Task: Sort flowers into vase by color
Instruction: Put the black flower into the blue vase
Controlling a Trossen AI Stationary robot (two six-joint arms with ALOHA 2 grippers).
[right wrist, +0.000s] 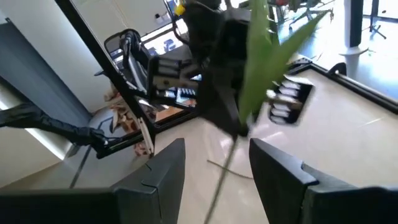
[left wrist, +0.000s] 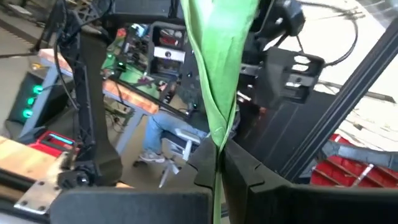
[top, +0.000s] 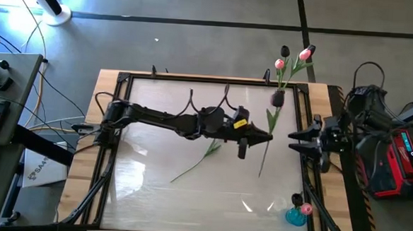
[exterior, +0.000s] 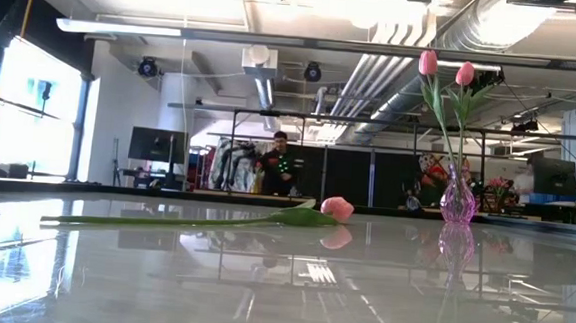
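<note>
Left gripper holds one flower by its stem over the table; right gripper waits, fingers apart.

You see the left gripper point(top: 267, 138) closed on the green stem of a held flower point(top: 270, 119), whose dark head points toward the far edge and whose stem end points toward the near edge; in the left wrist view the stem and leaf point(left wrist: 219, 74) run up from between the pinched fingers point(left wrist: 245, 171). Your right gripper point(top: 292, 141) sits just beside it at the table's right side, fingers point(right wrist: 168, 168) spread, nothing between them, facing the held stem. A pink tulip point(exterior: 337, 208) lies flat on the glossy table point(top: 153, 190), left of the held one. A purple vase point(exterior: 457, 200) at the far right corner holds pink heads. A blue vase point(top: 297, 216) stands at the near right corner.
</note>
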